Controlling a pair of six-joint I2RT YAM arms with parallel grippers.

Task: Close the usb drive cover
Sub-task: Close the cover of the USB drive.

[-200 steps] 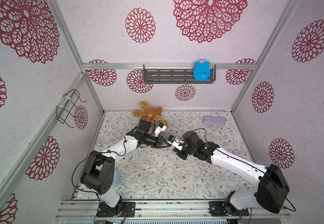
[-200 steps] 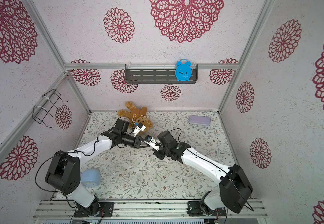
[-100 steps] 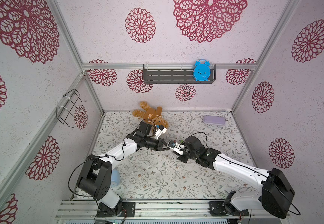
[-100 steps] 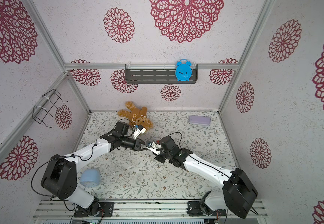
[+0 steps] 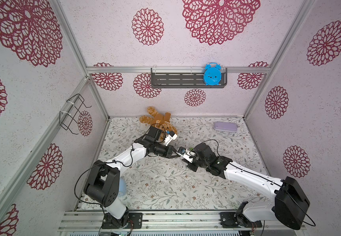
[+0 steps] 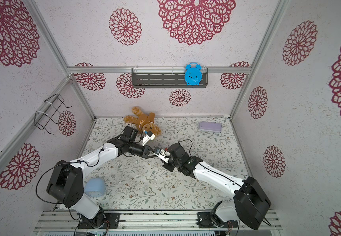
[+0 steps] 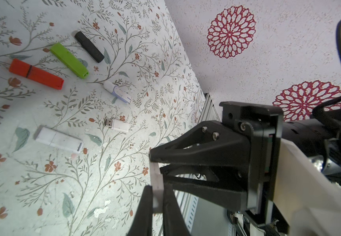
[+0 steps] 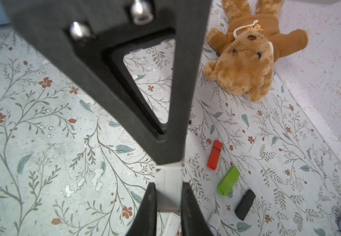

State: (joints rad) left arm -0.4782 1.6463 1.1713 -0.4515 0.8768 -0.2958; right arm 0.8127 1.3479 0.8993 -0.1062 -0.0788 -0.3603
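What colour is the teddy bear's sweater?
The sweater is brown; the right wrist view shows it best.

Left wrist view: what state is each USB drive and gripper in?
Small white USB drive: plug bare, cover off.
Orange-red USB drive: capped.
Long white USB drive: capped.
Black USB drive: no plug showing.
White plastic piece: clamped between both grippers, in mid-air.
Left gripper: shut on the piece.
Right gripper: shut on the piece.

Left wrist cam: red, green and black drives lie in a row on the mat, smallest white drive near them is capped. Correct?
No. The smallest white drive is uncapped: its metal plug is bare in the left wrist view. The red drive, green drive and black drive do lie in a row on the mat.
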